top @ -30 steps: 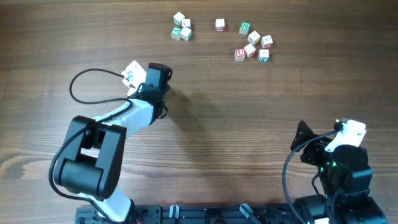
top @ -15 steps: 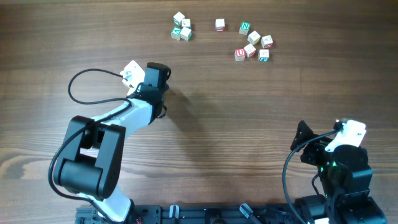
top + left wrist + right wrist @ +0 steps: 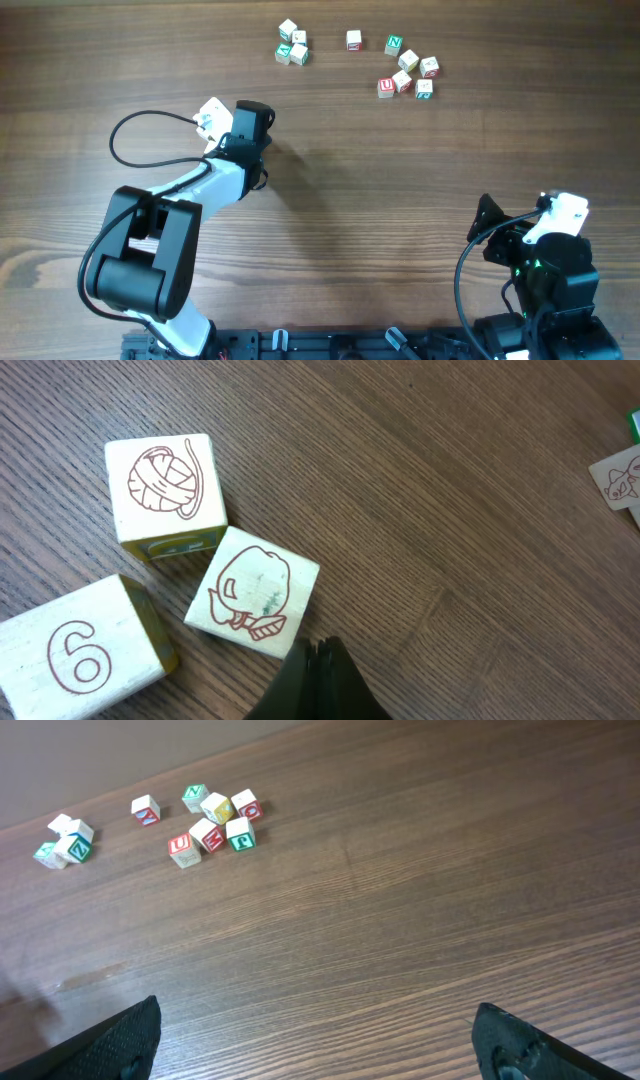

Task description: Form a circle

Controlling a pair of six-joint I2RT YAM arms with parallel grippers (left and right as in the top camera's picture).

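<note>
My left gripper (image 3: 318, 660) is pressed together with nothing in it, its tip short of the circle (image 3: 291, 45), a tight clump of four letter cubes near the far edge of the tabletop (image 3: 400, 180), left of centre. My right gripper (image 3: 315, 1010) is spread wide and empty, by the near right corner.
</note>
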